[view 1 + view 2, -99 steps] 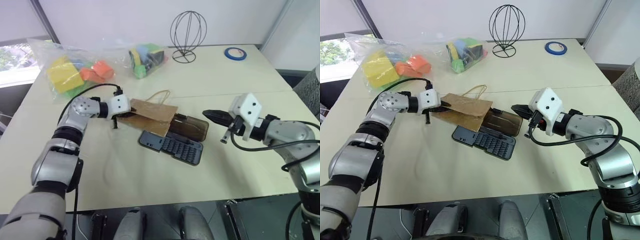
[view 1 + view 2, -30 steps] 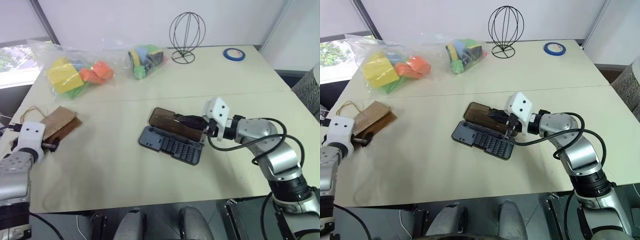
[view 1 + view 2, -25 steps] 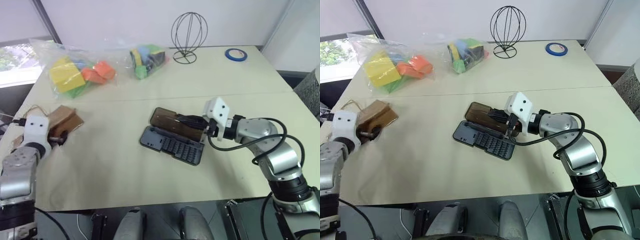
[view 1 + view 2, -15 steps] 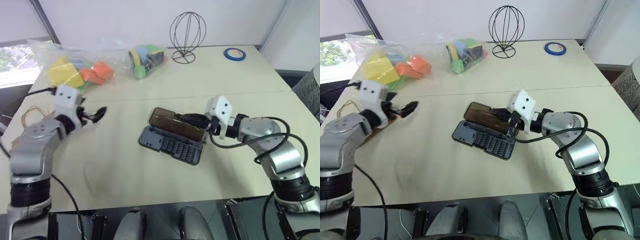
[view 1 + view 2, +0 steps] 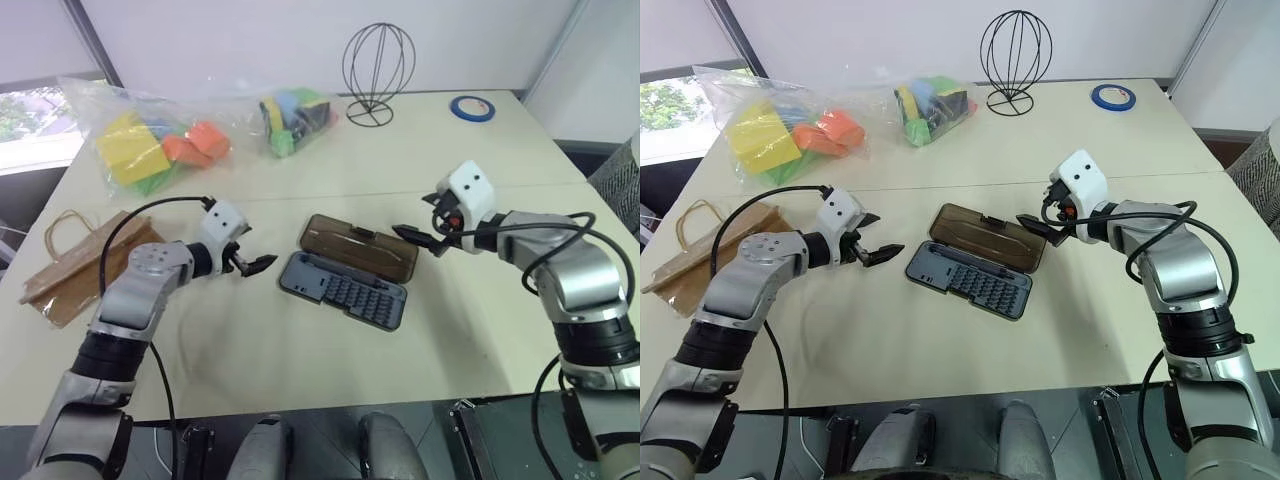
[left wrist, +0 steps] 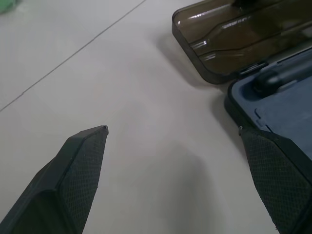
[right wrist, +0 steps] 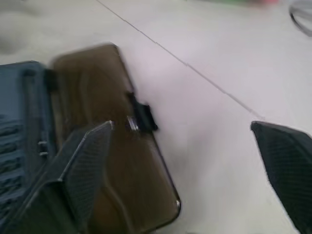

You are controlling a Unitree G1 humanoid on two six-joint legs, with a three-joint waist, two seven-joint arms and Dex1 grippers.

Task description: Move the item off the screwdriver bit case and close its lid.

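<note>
The brown paper bag (image 5: 85,265) lies flat near the table's left edge, well apart from the case. The screwdriver bit case sits mid-table with its dark tray (image 5: 345,290) of bits in front. Its smoky brown lid (image 5: 360,247) lies open flat behind the tray, latch tab (image 7: 144,117) on the far rim. My left gripper (image 5: 256,262) hovers open just left of the tray's end, holding nothing. My right gripper (image 5: 418,218) hovers open just off the lid's right end, also holding nothing.
Two clear bags of foam blocks (image 5: 150,140) (image 5: 295,115) lie at the back left. A black wire stand (image 5: 375,65) and a blue tape roll (image 5: 470,107) stand at the back. Bare table (image 5: 300,370) stretches in front of the case.
The left arm let go of the bag at the far left and swung right to the case. The right gripper drew back from the lid and opened; the lid lies flat.
</note>
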